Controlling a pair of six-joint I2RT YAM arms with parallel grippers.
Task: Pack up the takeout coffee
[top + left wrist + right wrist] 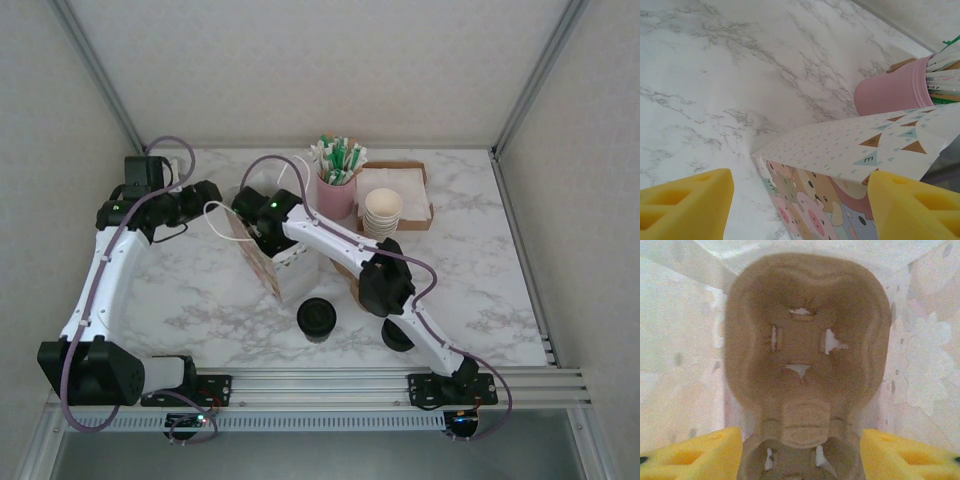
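cream paper and a black lid: the takeout coffee stands upright near the near edge of the counter, about midway along it and not yet packed. the patterned paper bag stands open just behind it, left of the counter's centre. a pink cup of stirrers and a stack of lidless cups sit toward the far edge.

your right gripper is down inside the bag, its yellow fingers spread wide over a brown pulp cup carrier lying on the bag's floor. they seem to be clear of the carrier and grip nothing. your left gripper hovers beside the bag's top edge, fingers also wide apart and empty.

the step in hand looks like taking the carrier out of the bag. to do it well:
- grip the carrier with the right gripper and lift it straight up through the mouth, so the fingers do not snag the thin paper walls or drag the carrier askew.
- use the left gripper to steady the bag's rim, since the bag looks light and likely to tip.
- once the carrier is out, take the coffee by its paper wall below the lid, squeeze gently, keep it upright, and lower it into a carrier well.
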